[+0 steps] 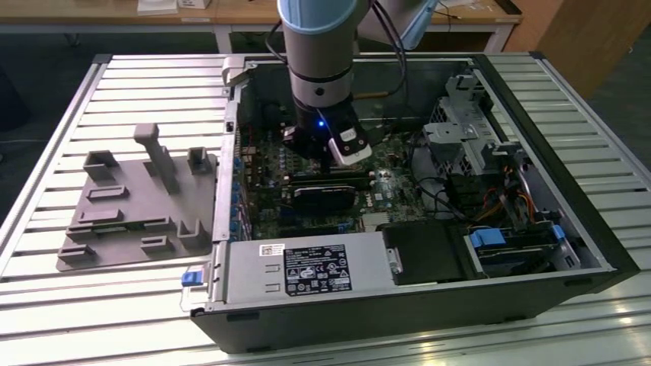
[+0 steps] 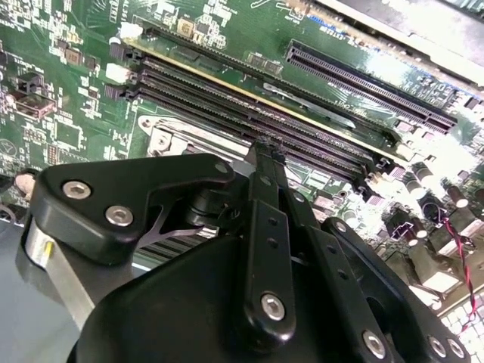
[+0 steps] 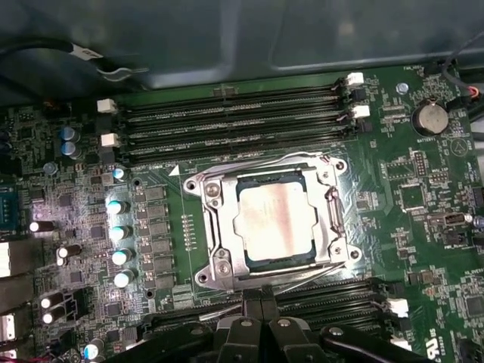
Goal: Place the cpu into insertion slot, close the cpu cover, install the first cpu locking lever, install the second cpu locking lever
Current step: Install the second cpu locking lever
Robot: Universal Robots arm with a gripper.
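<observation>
In the first wrist view the cpu (image 3: 276,221), a pale silvery square chip, lies flat in the insertion slot (image 3: 227,266) on the green board. The cpu cover (image 3: 218,227), a silvery frame, lies down around the chip. Thin wire levers run along two opposite edges of the cover. My gripper (image 3: 261,302) hovers just beside the slot's edge with its black fingers together and nothing visible between them. In the second wrist view the gripper (image 2: 265,151) points at the long black memory slots. The exterior view has the gripper (image 1: 328,162) low inside the open computer case.
Long memory slots (image 3: 227,113) flank the socket, with capacitors (image 3: 117,227) and a coin battery (image 3: 431,117) nearby. In the case stand a black card (image 1: 325,191), a power supply (image 1: 305,271) and a drive cage (image 1: 468,130). A grey fixture plate (image 1: 133,206) lies on the exterior view's left.
</observation>
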